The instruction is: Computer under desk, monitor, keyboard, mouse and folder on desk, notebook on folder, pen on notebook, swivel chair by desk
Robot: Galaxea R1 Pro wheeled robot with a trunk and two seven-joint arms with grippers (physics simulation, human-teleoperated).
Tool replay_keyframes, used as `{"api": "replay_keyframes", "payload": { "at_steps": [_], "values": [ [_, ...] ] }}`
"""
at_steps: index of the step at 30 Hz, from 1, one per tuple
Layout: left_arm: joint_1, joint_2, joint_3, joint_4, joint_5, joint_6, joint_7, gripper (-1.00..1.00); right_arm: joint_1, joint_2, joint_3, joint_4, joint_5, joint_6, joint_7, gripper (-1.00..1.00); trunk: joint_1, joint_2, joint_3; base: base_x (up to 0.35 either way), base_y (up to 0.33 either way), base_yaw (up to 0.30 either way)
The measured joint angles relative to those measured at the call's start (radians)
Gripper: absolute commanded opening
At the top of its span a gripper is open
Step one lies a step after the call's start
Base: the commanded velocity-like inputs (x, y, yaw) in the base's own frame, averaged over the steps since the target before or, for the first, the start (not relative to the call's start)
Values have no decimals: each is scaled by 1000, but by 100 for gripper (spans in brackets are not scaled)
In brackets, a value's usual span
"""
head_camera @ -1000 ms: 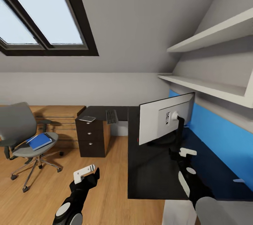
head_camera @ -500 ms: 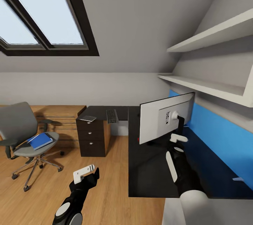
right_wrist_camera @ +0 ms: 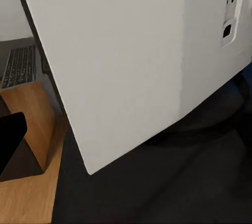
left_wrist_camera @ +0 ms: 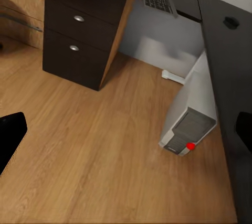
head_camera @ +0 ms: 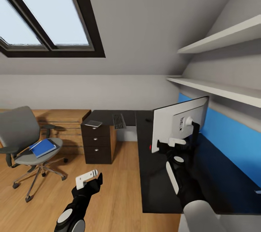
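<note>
The white-backed monitor [head_camera: 179,123] stands on the black L-shaped desk [head_camera: 156,185], its rear toward me. My right gripper [head_camera: 176,140] is open, just below and in front of the monitor's lower edge; the monitor's back [right_wrist_camera: 136,51] looms close in the right wrist view. The keyboard [head_camera: 117,120] lies on the far desk wing, with a small dark mouse-like object [head_camera: 147,120] beside it. A blue folder [head_camera: 43,147] rests on the grey swivel chair [head_camera: 20,134]. The computer tower [left_wrist_camera: 191,114] stands under the desk. My left gripper [head_camera: 87,178] hangs open over the floor.
A dark drawer unit [head_camera: 97,143] supports the far desk wing, with a flat grey notebook-like item [head_camera: 93,123] on top. Wall shelves [head_camera: 217,88] overhang the desk on the right. Open wooden floor [head_camera: 116,188] lies between chair and desk.
The view has shifted a little. My right gripper has risen and moved in toward the monitor's lower edge. The left arm has stayed put.
</note>
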Motion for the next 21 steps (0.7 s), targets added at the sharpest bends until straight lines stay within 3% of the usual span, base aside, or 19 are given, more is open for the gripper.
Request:
{"api": "replay_keyframes", "payload": {
  "at_steps": [7,10,13,17,21],
  "values": [
    [0,0,0,0,0,0,1,100,1,2,82,81,71,-130,-49,100,0,0,0,264,154,0],
    [0,0,0,0,0,0,0,100,1,4,119,139,103,-216,-175,100,0,0,0,135,31,0],
    [0,0,0,0,0,0,0,100,2,5,158,165,111,-259,-255,100,0,0,0,44,10,0],
    [0,0,0,0,0,1,-1,100,2,5,191,176,115,-277,-294,100,1,0,0,14,3,0],
    [0,0,0,0,0,1,-1,100,2,5,200,178,116,-281,-316,100,1,0,0,4,1,0]
  ]
}}
